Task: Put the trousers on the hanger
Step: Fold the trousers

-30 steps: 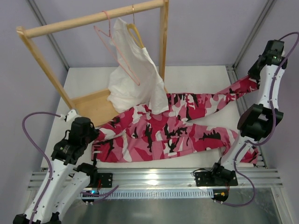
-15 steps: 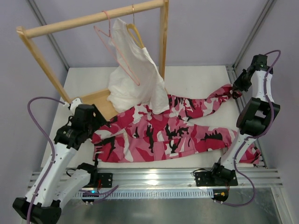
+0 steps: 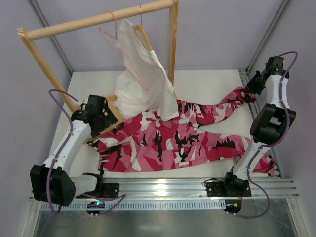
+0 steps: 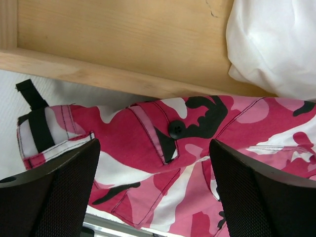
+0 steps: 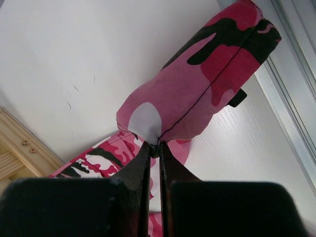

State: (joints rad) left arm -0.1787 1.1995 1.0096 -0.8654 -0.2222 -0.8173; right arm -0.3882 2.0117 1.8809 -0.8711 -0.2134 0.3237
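Note:
The trousers [image 3: 177, 140], in pink, white and black camouflage, lie spread across the white table. Their waist is at the left and their legs run to the right. My left gripper [image 3: 106, 125] hovers open over the waist end; in the left wrist view the trousers [image 4: 148, 133] lie below and between its wide-apart fingers [image 4: 49, 197], not touched. My right gripper [image 5: 154, 148] is shut on a fold of the trousers [image 5: 197, 84] near a leg end, which it holds raised at the far right [image 3: 245, 94]. The thin pink wire hanger [image 3: 126, 57] hangs from the rack's rail.
A wooden rack [image 3: 98, 19] stands at the back left, and its base board [image 4: 123, 44] lies just beyond the trousers' waist. A white garment [image 3: 143, 84] on a tan wooden hanger drapes over the trousers' top edge. A metal rail [image 3: 158, 187] runs along the near edge.
My left gripper has opened, let go of the trousers' waist and swung back toward the rack's base. My right gripper has drawn the leg end inward to the left.

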